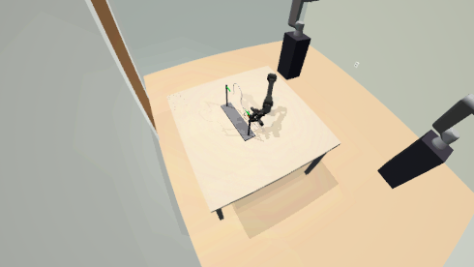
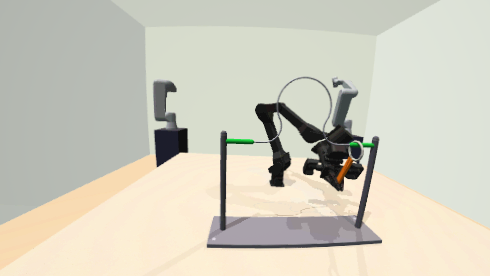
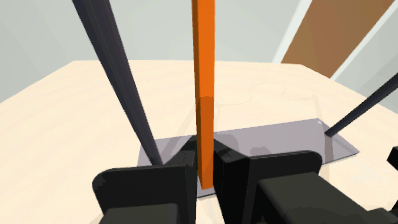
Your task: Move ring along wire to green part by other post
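Table (image 1: 232, 164) (image 2: 125, 220) (image 3: 50, 107) w/ grey base (image 1: 234, 121) (image 2: 295, 231) (image 3: 270, 137) & two posts; wire (image 2: 305, 78) arches betw. them. Gripper (image 1: 251, 117) (image 2: 341, 181) (image 3: 199, 139) clamped on orange handle (image 2: 344, 170) (image 3: 205, 90); ring (image 2: 349, 151) around green part (image 2: 367, 145), nr. exterior view's right-hand post (image 2: 367, 182).

Arm (image 1: 269, 92) (image 2: 300, 122): matte black throughout, slim links, bulkier joints, frame center in both room views. Gripper (image 1: 252, 116) (image 2: 340, 182) (image 3: 199, 139): black, broad rounded-corner plates, tapered fingers, lower wrist frame.
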